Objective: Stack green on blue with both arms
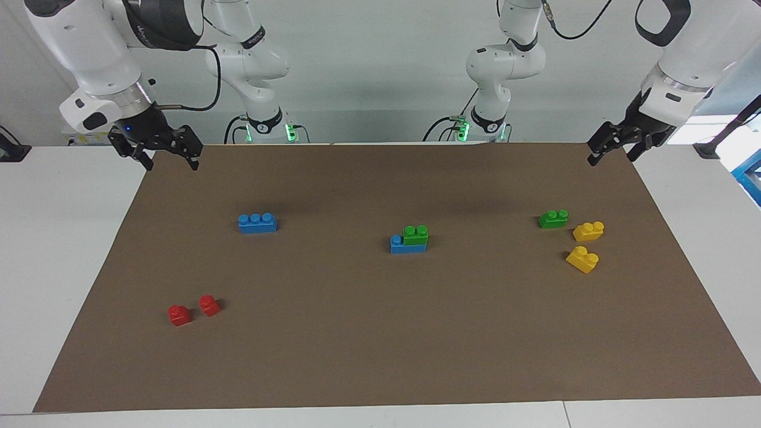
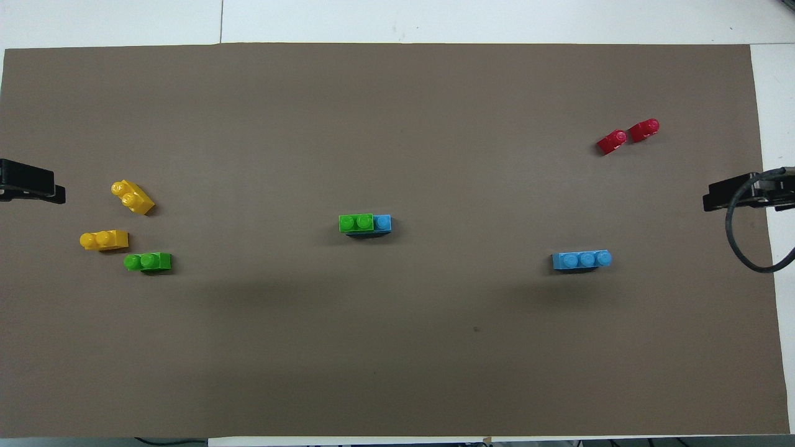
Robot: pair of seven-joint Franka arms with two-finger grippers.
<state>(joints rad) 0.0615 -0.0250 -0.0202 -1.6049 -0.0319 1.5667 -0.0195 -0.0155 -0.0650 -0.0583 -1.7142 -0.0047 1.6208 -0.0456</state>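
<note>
I see green brick [image 1: 415, 235] seated on blue brick [image 1: 407, 245] mid-mat, one blue stud uncovered, left gripper [image 1: 610, 150] and right gripper [image 1: 169, 157] parted and empty over the middles of the mat's short sides, overhead shows only their cut-off tips.

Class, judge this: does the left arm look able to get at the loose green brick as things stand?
Probably yes. The left gripper hangs open at its own end, and the loose green brick lies there uncovered, with two yellow bricks only beside it.
</note>
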